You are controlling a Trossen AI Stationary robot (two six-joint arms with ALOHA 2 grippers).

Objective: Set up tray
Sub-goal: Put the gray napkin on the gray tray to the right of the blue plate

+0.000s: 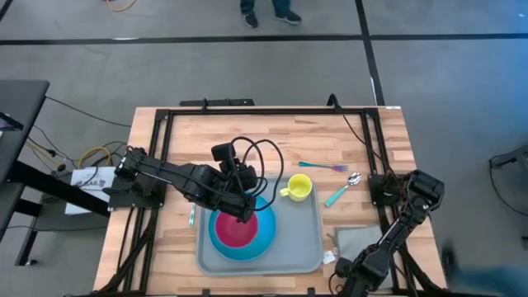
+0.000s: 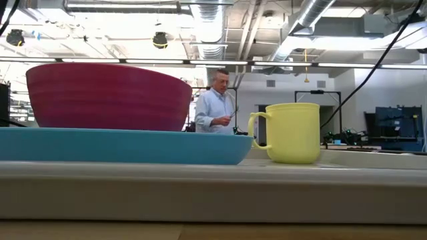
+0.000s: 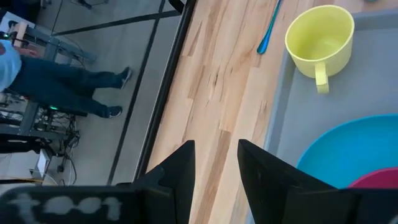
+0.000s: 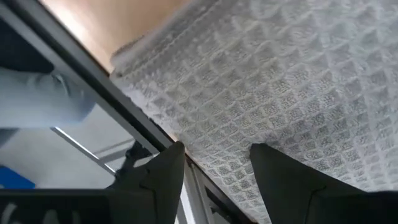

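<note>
We find the tray [image 1: 307, 244] on the near half of the wooden table [image 1: 198, 148], about midway across, its long sides running left to right. Taking the tray's centre as our clock, a blue plate [image 1: 262, 239] fills the 9 o'clock half, and a magenta bowl [image 1: 235, 231] sits on that plate. At about 1 o'clock, in the far right corner of the tray, a yellow mug [image 1: 299, 188] stands upright with its handle pointing toward 9 o'clock. In the low view we see the bowl [image 2: 107, 97] resting on the plate [image 2: 127, 146], with the mug [image 2: 292, 133] just beside the plate's edge and apart from it.

The left gripper [image 1: 244, 213] hangs over the far rim of the bowl; in the left wrist view its fingers [image 3: 264, 180] stand slightly parted with nothing between them, so we call it released.

Off the tray, toward 1 o'clock, lie a teal-handled spoon [image 1: 341, 190] and, farther on, a fork [image 1: 322, 167] with a blue handle. A grey waffle cloth [image 1: 355, 242] lies at 3 o'clock, near the table's right edge. The right gripper [image 1: 340, 262] waits low over that cloth's near corner, its fingers [image 4: 289, 180] spread and empty.

Beyond the table, a person [image 2: 215, 107] stands in the room.
</note>
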